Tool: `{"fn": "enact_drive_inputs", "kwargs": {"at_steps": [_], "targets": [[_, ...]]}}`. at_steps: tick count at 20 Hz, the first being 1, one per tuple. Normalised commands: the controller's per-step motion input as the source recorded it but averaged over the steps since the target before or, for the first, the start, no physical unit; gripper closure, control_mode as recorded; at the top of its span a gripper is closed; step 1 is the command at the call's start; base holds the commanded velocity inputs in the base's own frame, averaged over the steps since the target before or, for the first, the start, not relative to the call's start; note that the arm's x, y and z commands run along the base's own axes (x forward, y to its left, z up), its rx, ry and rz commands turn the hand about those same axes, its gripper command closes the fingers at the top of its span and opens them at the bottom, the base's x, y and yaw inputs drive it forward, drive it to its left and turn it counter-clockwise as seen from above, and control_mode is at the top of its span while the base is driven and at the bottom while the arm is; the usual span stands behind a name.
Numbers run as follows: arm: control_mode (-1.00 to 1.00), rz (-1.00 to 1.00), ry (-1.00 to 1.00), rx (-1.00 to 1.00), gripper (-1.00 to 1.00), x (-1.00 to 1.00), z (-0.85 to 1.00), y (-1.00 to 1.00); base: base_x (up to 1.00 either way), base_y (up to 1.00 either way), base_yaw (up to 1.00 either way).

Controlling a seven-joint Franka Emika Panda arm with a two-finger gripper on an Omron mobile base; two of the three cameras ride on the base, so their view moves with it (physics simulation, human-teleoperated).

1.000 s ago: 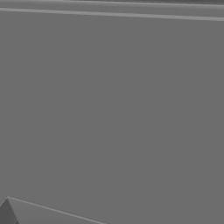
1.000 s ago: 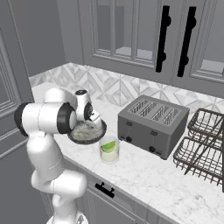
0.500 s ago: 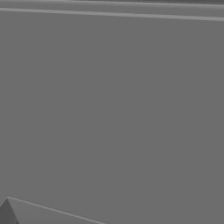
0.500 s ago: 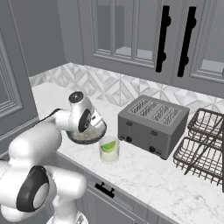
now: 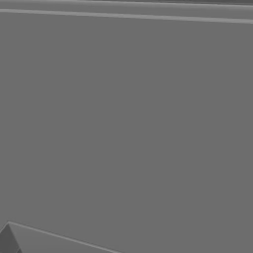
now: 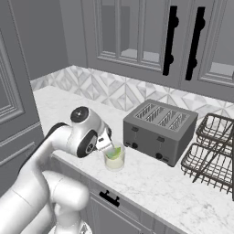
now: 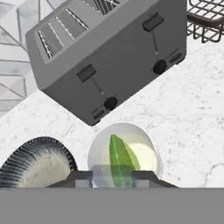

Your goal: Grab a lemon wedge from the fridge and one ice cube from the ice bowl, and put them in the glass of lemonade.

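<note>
The gripper (image 6: 108, 145) sits low over the glass of lemonade (image 6: 114, 158) on the white marble counter (image 6: 183, 192), as the right base view shows. In the hand view its two fingertips (image 7: 83, 180) stand at the near rim of the glass, closed on a clear, pale block that looks like an ice cube (image 7: 103, 175), held between them just above the drink. The lemon wedge (image 7: 120, 158), yellow-green with a pointed end, already lies inside the glass, leaning across the pale yellow liquid; in the right base view it shows as a green sliver at the top of the tumbler.

The ice bowl (image 7: 37, 162), dark grey with a ribbed outer wall and a pale inside, stands just beside the glass, on its left in the hand view; whether the two touch cannot be told. In the right base view the arm's wrist covers the spot where the bowl stands.

The silver toaster (image 6: 157, 130), with four slots, stands on the counter just beyond the glass, to the right. A dark wire dish rack (image 6: 212, 153) is further right, toward the counter's back. Grey glass-fronted wall cabinets (image 6: 132, 36) with black handles hang above the patterned tile backsplash (image 6: 100, 89).

The left base view gives a flat grey panel (image 5: 126, 123) close up.
</note>
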Motion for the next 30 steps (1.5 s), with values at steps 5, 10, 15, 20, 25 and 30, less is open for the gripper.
{"fn": "enact_drive_inputs", "kwargs": {"at_steps": [5, 10, 15, 20, 25, 30], "targets": [[-1.0, -0.06, 0.06, 0.07, 1.0, -0.43, -0.18, -0.22, 0.0, 0.0, 0.0], [-1.0, -0.01, 0.17, 0.01, 1.0, 0.05, -0.09, -0.01, 0.0, 0.0, 0.0], [-1.0, 0.0, 0.14, 0.05, 1.0, 0.36, 0.07, 0.0, 0.0, 0.0, 0.0], [-1.0, 0.0, 0.19, 0.17, 1.0, 0.15, 0.28, -0.25, 0.0, 0.0, 0.0], [-1.0, 0.0, 0.1, 0.03, 1.0, 0.24, -0.01, -0.1, 0.0, 0.0, 0.0], [-1.0, 0.0, 0.11, -0.03, 1.0, 0.16, -0.36, 0.03, 0.0, 0.0, 0.0]]}}
